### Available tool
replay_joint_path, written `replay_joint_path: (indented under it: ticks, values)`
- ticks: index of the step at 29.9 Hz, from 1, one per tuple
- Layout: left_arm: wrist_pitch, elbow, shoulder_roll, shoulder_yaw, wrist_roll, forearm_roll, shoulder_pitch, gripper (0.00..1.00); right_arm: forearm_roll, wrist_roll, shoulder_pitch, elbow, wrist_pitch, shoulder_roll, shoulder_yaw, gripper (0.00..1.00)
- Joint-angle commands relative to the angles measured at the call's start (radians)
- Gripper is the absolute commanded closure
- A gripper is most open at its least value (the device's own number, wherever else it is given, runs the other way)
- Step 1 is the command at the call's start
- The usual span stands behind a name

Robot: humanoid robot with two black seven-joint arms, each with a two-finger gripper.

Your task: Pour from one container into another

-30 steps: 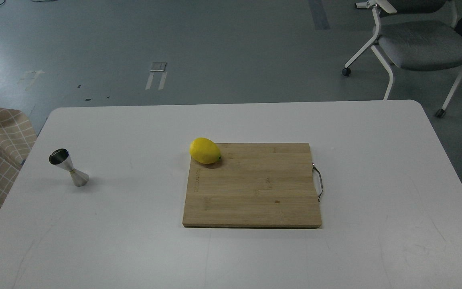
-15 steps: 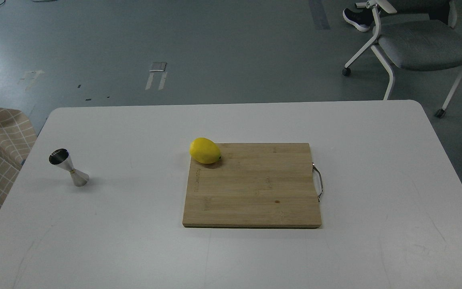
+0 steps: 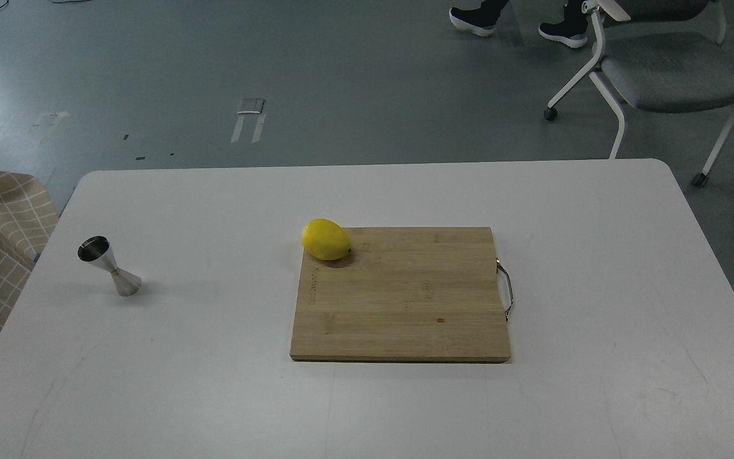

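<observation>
The other container, a shiny steel hourglass-shaped jigger [image 3: 109, 267], stands upright on the white table [image 3: 214, 395] near its left edge, with nothing touching it. The one container to pour from is out of view. Neither of my arms nor either gripper shows in the head view.
A wooden cutting board [image 3: 405, 299] with a metal handle [image 3: 506, 288] on its right side lies mid-table. A yellow lemon [image 3: 325, 239] rests on its far left corner. Beyond the table stand a grey office chair [image 3: 666, 70] and a person's shoes [image 3: 513, 22].
Nothing on the table has moved. A person's shoes have come into view on the floor at the top right and stepped leftward.
</observation>
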Motion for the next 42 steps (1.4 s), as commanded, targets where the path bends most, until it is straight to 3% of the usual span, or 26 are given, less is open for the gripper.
replay_joint_path:
  ticks: [1,42]
  values:
    - [0.0,0.0,0.0,0.0,0.0,0.0,0.0,0.01,0.0,0.0,0.0,0.0,0.0,0.0,0.0,0.0]
    - [0.0,0.0,0.0,0.0,0.0,0.0,0.0,0.01,0.0,0.0,0.0,0.0,0.0,0.0,0.0,0.0]
